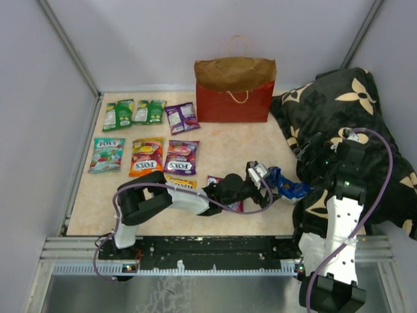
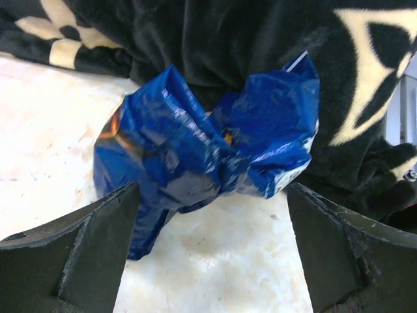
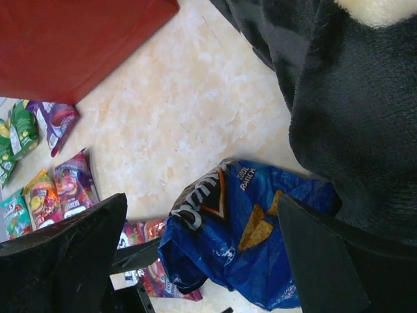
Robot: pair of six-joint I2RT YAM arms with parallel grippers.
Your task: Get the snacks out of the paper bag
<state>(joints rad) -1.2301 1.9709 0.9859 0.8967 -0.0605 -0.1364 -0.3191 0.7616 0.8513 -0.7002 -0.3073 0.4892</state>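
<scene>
Left jaws gape, perhaps grazing Doritos (image 2: 195,150).

- At the right of the frame, the pillow (image 1: 345,130) crowds your right arm (image 1: 342,215) and presses against the Doritos bag (image 1: 290,188).
- You have bare table (image 1: 260,147) at centre, between the paper bag (image 1: 234,98) and the left gripper (image 1: 268,182).
- Packets (image 1: 146,156) fill the left.

Glossy crinkled chip bag (image 2: 208,150); plush pillow (image 2: 260,39).
</scene>
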